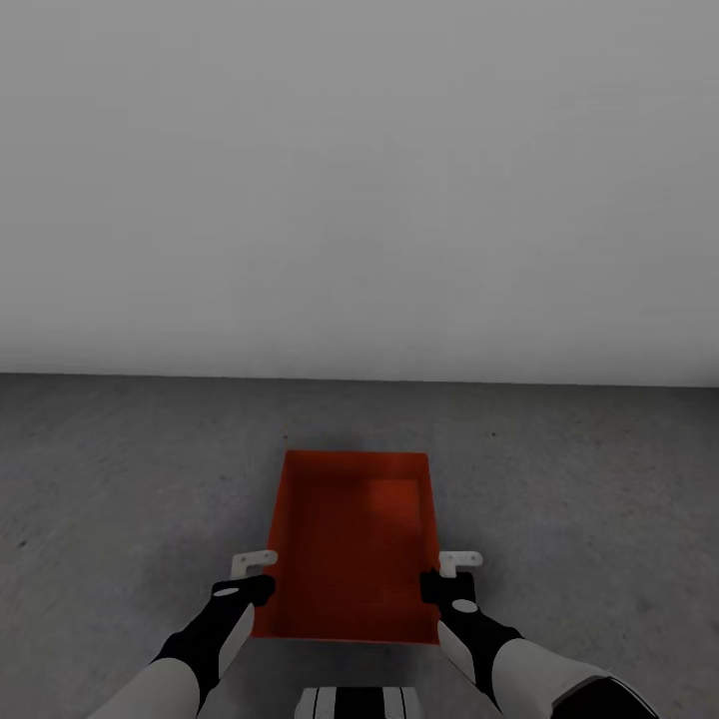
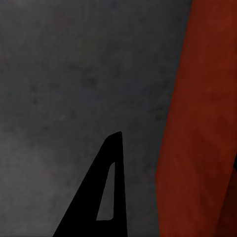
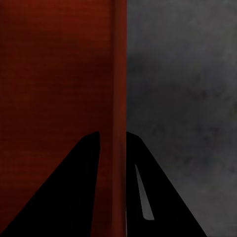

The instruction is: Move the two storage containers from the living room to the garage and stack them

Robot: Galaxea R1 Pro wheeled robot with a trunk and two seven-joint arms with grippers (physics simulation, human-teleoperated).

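Observation:
One orange-red open-top storage container (image 1: 350,544) lies lengthwise in front of me over the dark grey floor (image 1: 120,479); whether it touches the floor I cannot tell. My right gripper (image 1: 451,571) is shut on its right wall (image 3: 117,74), one black finger on each face of the wall. My left gripper (image 1: 256,573) straddles the left wall (image 2: 197,123) and stands open. Its outer finger (image 2: 108,197) is apart from the wall, with grey floor showing between them. Only a dark sliver of the inner finger shows.
A plain white wall (image 1: 359,200) rises a short way beyond the container and spans the whole width. Bare grey floor stretches to both sides. My base (image 1: 358,703) shows at the lower edge of the head view.

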